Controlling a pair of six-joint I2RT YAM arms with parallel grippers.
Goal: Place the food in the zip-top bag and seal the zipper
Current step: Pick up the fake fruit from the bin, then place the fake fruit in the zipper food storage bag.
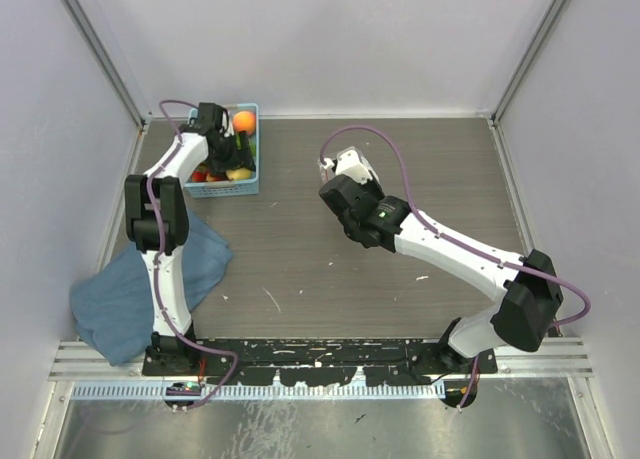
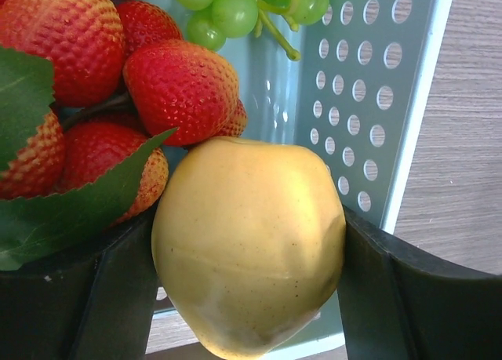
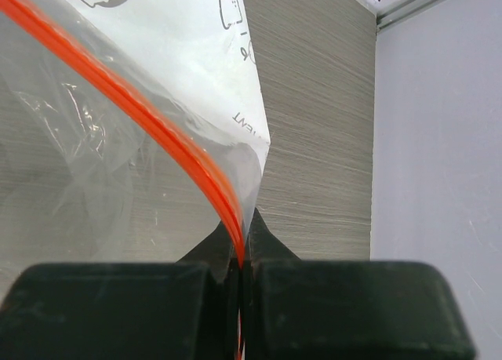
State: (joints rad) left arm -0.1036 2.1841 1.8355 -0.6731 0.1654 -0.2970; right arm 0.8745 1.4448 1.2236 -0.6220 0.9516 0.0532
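My left gripper (image 1: pixel 228 151) reaches into the light blue basket (image 1: pixel 250 187) at the back left. Its jaws are shut on the yellow lemon-like fruit (image 2: pixel 247 242), with one finger (image 2: pixel 118 297) on each side. Red berries (image 2: pixel 180 89) with green leaves and green grapes (image 2: pixel 235 11) lie beside it in the basket. The orange-pink peach (image 1: pixel 243 121) sits at the basket's far end. My right gripper (image 1: pixel 345 177) holds the clear zip-top bag (image 3: pixel 94 180) above the table's middle. It is shut (image 3: pixel 240 254) on the red-orange zipper (image 3: pixel 157 121) at the bag's mouth.
A blue cloth (image 1: pixel 130 289) lies at the near left beside the left arm's base. The basket's perforated wall (image 2: pixel 369 101) stands right of the held fruit. Grey walls enclose the wooden table (image 1: pixel 300 269) on three sides.
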